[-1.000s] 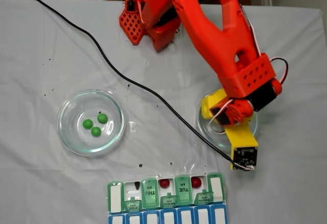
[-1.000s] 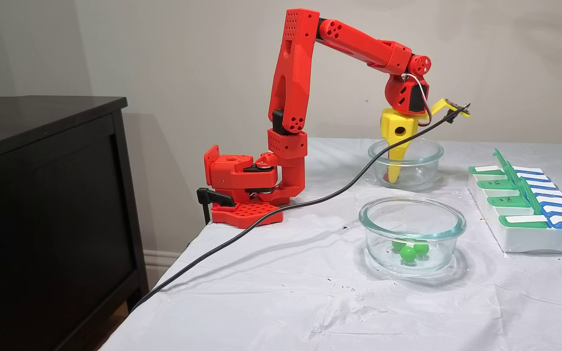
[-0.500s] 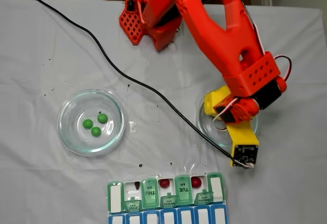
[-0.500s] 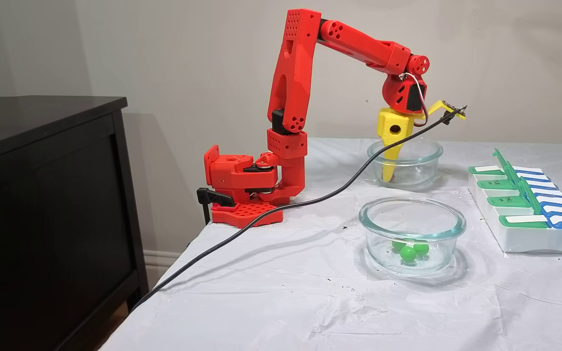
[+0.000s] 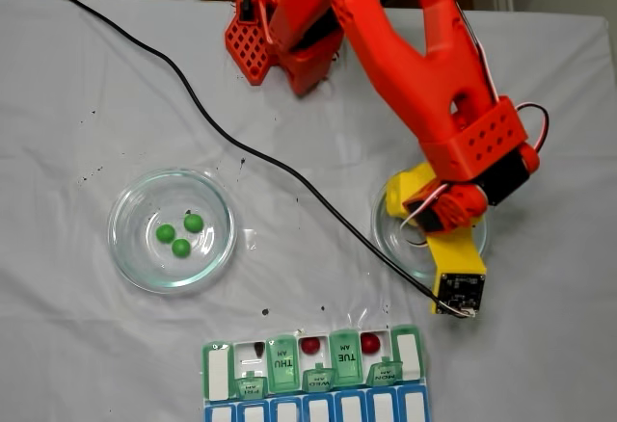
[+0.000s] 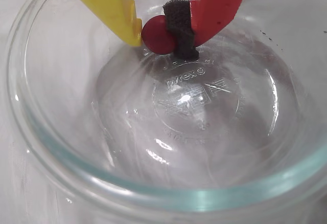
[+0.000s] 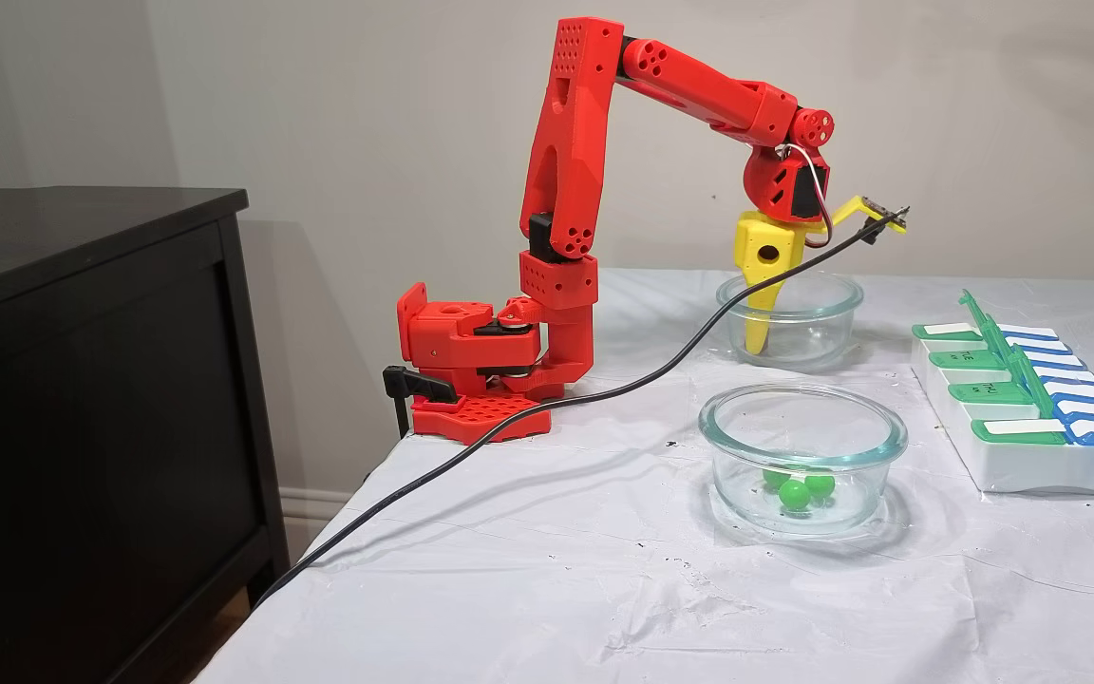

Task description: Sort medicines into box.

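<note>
Gripper (image 6: 162, 36) first: I am pinching a red ball (image 6: 158, 34) between my yellow finger and the padded red finger, nearly shut on it, inside the emptied glass dish (image 6: 153, 183). On the desk (image 5: 77, 75), going down in size, the pill box (image 5: 313, 369) is lying near the front edge with two red balls (image 5: 309, 346) in open wells; the other dish (image 5: 123, 249) is holding three green balls (image 5: 181, 248). Judged risk: the glossy ball is sitting at my fingertips, so a jolt against the rim could be squirting it out. Lids are reading THU AM and TUE AM; the dish base is reading "pyrex".
</note>
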`<state>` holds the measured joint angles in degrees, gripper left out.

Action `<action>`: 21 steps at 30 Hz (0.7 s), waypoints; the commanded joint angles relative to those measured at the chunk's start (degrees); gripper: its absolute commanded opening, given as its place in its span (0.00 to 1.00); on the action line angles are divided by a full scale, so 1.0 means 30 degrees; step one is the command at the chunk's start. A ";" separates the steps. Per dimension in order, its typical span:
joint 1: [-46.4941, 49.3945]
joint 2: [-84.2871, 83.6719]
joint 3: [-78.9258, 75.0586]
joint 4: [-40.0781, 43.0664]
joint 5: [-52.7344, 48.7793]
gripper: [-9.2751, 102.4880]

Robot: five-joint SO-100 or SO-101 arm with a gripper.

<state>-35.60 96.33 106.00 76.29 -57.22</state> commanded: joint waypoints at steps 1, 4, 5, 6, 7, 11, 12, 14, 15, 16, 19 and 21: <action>0.0059 0.0967 0.0059 -0.0059 0.0527 0.08; 0.0059 0.2578 -0.0439 -0.0527 0.2461 0.08; 0.0088 0.3223 -0.0703 -0.0732 0.3340 0.08; 0.0088 0.3896 -0.1055 -0.0967 0.4629 0.08; 0.0029 0.4365 -0.1348 -0.1084 0.5537 0.08; 0.0762 0.7061 -0.1963 -0.2637 0.9229 0.08; 0.1055 0.7646 -0.2080 -0.3105 1.0166 0.08; 0.1611 0.8584 -0.2168 -0.3633 1.1807 0.08; 0.1904 0.8936 -0.2256 -0.3721 1.2510 0.08; 0.2285 0.9258 -0.2314 -0.3750 1.3154 0.08; 0.3867 1.0166 -0.2168 -0.4424 1.4590 0.08; 0.5361 1.0752 -0.1992 -0.5186 1.5059 0.08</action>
<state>-25.66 119.18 104.15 64.07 -15.56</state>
